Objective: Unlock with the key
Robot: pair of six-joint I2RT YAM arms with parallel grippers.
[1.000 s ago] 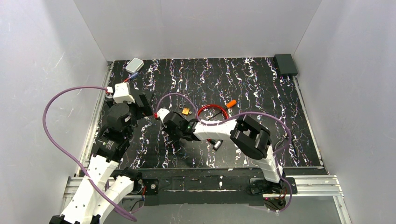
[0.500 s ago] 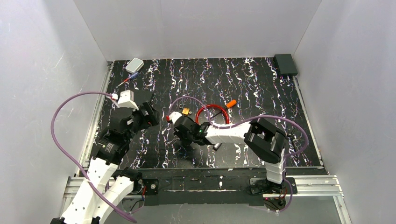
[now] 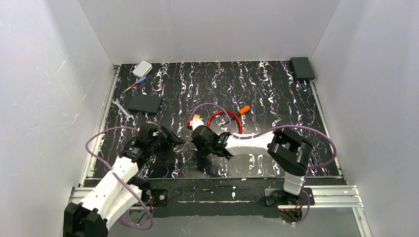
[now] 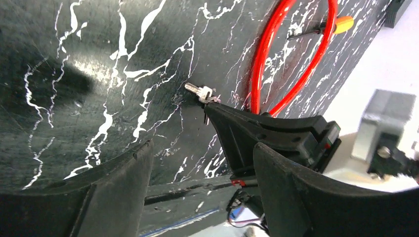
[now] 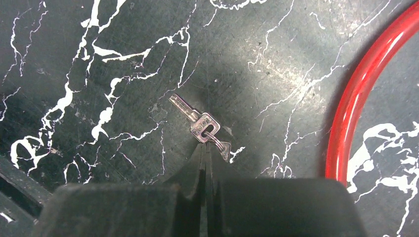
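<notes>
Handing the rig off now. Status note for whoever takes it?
Left gripper: open, empty, low over the table beside the right one.
Right gripper: shut, tips at the ring of the small silver key; a real pinch cannot be confirmed.
Padlock: on the table by the red cable, shackle state unclear.
Done: key reached. Left: bring key to padlock, insert, turn.

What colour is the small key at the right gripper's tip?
Silver, bare metal: the key shows best in the right wrist view.
</notes>
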